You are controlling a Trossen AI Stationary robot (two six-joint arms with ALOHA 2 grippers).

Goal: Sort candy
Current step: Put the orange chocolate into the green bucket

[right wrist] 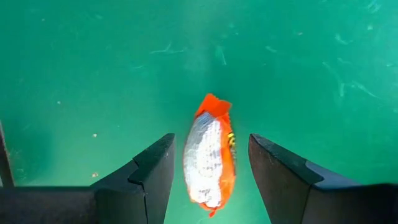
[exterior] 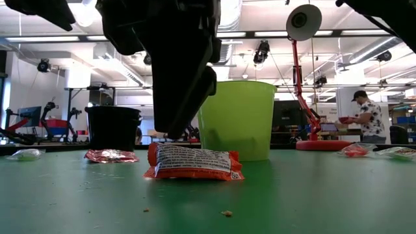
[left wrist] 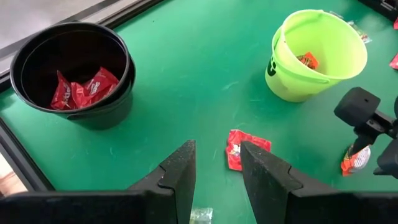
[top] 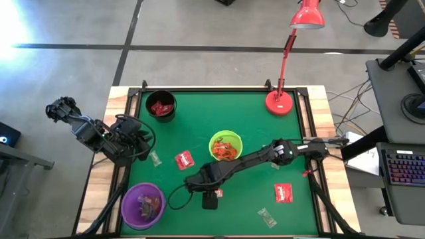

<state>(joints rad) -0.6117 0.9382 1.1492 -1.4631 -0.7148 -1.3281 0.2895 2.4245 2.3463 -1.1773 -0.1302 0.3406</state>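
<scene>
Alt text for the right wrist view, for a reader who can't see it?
An orange-wrapped candy lies on the green table mat, lined up between the right gripper and its open jaws, which flank it on both sides without touching it.

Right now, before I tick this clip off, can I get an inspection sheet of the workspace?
Surface: green mat, a few crumbs in the low view.
Job's things: orange-red candy lying on the mat between the right gripper's fingers, not gripped; red packets in the black bowl; orange wrappers in the lime-green bowl; sweets in the purple bowl; loose red packets and clear wrappers on the mat.
Clutter: red desk lamp at the far right corner.
Grippers: right gripper open, low over the candy; left gripper open, empty, at the left edge.
Cables: black cable looping beside the right arm.
Surroundings: a person beyond the table.
</scene>
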